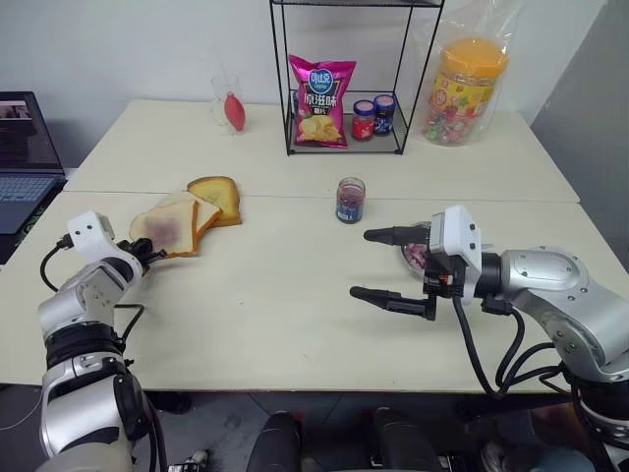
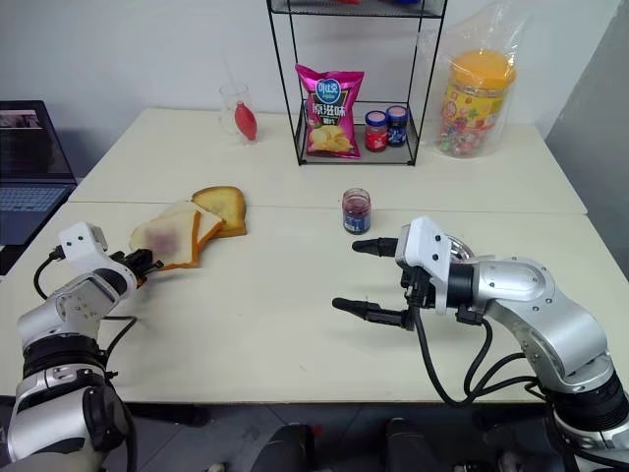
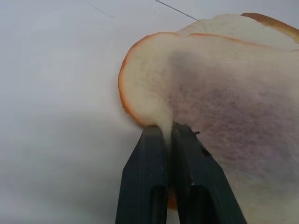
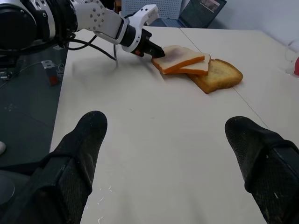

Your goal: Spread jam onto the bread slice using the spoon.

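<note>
The bread slice (image 1: 162, 231), pale with a purple smudge in its middle, lies on top of a second white slice at the table's left. My left gripper (image 3: 169, 133) is shut on its near crust edge, and the right wrist view shows that same gripper (image 4: 156, 51) at the slice's corner. The jam fills a small clear jar (image 1: 350, 200) standing mid-table. My right gripper (image 1: 362, 264) hovers open over the table's right side, holding nothing. Behind it sits a small clear dish (image 1: 413, 258) with reddish-purple contents, partly hidden. The spoon is out of view.
A golden-brown toasted slice (image 1: 218, 197) lies just behind the white slices. At the back stands a wire rack (image 1: 291, 118) with a pink chips bag (image 1: 320, 101) and two small jars, a candy tub (image 1: 464, 88), and a glass (image 1: 229, 103). A laptop (image 1: 25, 157) sits far left.
</note>
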`<state>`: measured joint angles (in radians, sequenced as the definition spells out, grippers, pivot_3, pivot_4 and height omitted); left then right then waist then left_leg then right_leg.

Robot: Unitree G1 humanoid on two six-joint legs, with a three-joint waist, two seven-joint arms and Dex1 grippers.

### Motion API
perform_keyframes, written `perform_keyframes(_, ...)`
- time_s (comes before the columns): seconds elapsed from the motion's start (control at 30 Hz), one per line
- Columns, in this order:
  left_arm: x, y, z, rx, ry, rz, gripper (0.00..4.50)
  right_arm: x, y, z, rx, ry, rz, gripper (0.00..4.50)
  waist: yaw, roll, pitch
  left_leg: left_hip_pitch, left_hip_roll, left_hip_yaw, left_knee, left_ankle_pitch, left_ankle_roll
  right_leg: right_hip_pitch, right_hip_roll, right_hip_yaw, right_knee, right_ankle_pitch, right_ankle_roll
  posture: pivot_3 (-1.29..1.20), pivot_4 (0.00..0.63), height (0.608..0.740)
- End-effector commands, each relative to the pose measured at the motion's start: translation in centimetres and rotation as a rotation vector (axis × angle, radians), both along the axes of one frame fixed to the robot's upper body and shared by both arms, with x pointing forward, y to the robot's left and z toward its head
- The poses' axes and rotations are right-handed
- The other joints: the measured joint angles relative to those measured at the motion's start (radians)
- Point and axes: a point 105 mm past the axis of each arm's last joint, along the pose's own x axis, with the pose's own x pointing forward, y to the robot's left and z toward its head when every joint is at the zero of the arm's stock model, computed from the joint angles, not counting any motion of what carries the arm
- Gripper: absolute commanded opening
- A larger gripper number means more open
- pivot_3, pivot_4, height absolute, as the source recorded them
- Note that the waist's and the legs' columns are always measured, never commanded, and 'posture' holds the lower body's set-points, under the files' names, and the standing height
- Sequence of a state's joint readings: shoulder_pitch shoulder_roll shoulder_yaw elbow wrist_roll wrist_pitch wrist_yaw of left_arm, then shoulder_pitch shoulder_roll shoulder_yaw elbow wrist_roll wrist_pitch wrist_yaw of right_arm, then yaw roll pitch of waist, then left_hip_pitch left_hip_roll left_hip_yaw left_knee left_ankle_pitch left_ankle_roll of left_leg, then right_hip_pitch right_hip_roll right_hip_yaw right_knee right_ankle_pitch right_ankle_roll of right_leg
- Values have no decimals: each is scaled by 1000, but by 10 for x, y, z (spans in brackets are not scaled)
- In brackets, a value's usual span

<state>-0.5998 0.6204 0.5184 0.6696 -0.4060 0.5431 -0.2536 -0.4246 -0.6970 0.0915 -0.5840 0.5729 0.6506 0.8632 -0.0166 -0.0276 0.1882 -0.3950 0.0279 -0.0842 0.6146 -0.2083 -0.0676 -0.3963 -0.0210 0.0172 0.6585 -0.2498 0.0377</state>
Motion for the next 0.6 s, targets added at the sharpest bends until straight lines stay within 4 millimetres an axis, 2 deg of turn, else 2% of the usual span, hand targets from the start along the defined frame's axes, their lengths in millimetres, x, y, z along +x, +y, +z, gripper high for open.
perform_keyframes(0.03,-1,4,31,6,-127,23,29,-1,-2,10,17,-48,1,4500,0,0,0,0,0,0,0,0,0,0,0,0,0,0,0,0,150,740)
perform_keyframes(0.2,-14,-10,57,-76,-302,-14,29,-2,-3,10,16,-48,1,4500,-2,0,0,-1,0,0,0,0,0,-1,0,0,0,0,0,0,150,740)
perform_keyframes(0.3,-26,-27,73,-154,-399,-90,29,-1,-4,9,15,-47,-4,4500,-2,0,0,-2,0,0,0,0,0,-2,0,0,0,0,0,0,150,740)
perform_keyframes(0.43,-39,-69,81,-242,-414,-304,29,-1,-7,9,12,-43,-13,4500,-4,0,0,-3,0,0,0,0,0,-4,0,1,0,0,0,0,150,740)
perform_keyframes(0.6,-59,-139,77,-317,-322,-696,29,0,-18,7,-14,-37,-47,4500,-4,0,0,-3,0,1,0,0,0,-4,0,1,0,0,0,0,150,740)
